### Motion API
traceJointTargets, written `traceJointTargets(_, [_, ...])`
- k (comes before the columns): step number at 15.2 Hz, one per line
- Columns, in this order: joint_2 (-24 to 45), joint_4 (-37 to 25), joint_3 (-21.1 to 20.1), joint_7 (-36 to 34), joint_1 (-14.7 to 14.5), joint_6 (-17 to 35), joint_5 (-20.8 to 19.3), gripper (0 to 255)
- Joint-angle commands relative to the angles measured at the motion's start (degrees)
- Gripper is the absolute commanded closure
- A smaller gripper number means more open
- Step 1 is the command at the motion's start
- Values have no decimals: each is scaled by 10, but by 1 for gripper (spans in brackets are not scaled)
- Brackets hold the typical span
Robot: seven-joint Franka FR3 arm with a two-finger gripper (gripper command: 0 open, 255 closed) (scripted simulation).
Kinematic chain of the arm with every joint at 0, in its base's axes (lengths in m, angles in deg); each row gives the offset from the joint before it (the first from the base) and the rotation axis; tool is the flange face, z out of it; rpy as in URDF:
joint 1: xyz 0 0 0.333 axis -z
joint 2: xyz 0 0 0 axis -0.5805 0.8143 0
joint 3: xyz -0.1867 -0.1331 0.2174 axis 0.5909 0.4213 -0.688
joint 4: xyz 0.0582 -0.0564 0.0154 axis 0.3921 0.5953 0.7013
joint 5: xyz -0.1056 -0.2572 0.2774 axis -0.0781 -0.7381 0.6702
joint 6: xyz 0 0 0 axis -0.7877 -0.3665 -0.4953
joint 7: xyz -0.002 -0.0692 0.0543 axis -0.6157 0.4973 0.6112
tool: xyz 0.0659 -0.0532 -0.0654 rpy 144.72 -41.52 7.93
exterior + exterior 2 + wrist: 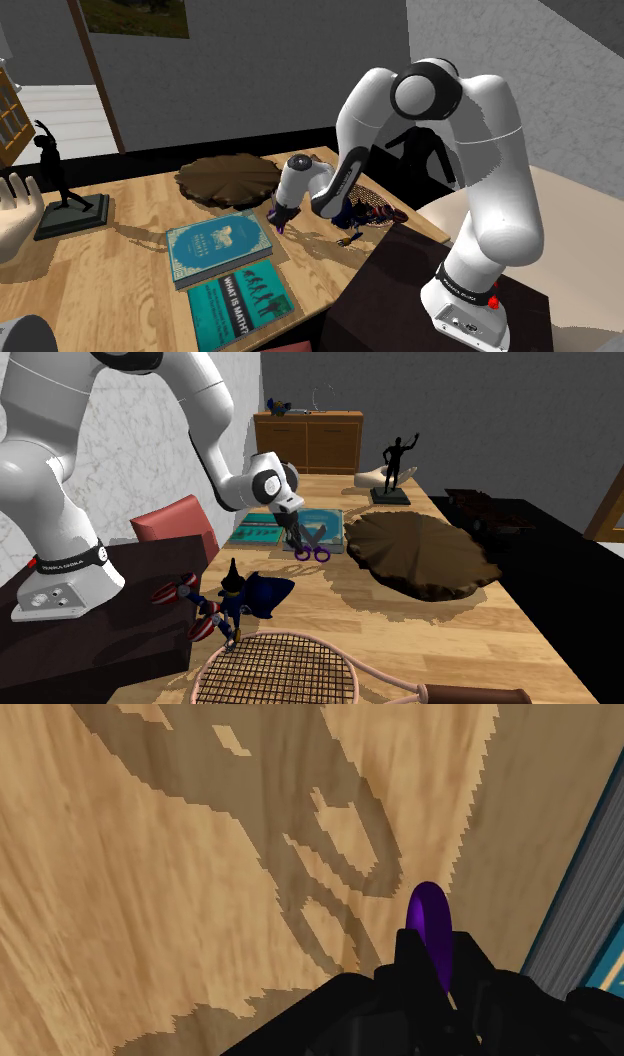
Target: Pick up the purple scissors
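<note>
Tool (293, 524) pinches purple scissors (428, 919), hanging w/ handles down over worktop (430, 632), nr teal book (262, 532).

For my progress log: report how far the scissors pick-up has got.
Done: the gripper has its fingers shut on the purple scissors, a handle loop clasped between them. In hand: the lift. The scissors hang below the gripper and seem clear of the wooden table, where their shadow falls apart from them. Left: at most raising them higher.
</note>
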State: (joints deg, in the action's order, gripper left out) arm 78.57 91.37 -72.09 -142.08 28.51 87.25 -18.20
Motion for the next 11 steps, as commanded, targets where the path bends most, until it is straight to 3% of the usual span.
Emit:
traceJointTargets(1, [-12,5,-10,10,8,-8,7,255])
traceJointTargets(11, [-90,34,-74,79,60,-63,69,255])
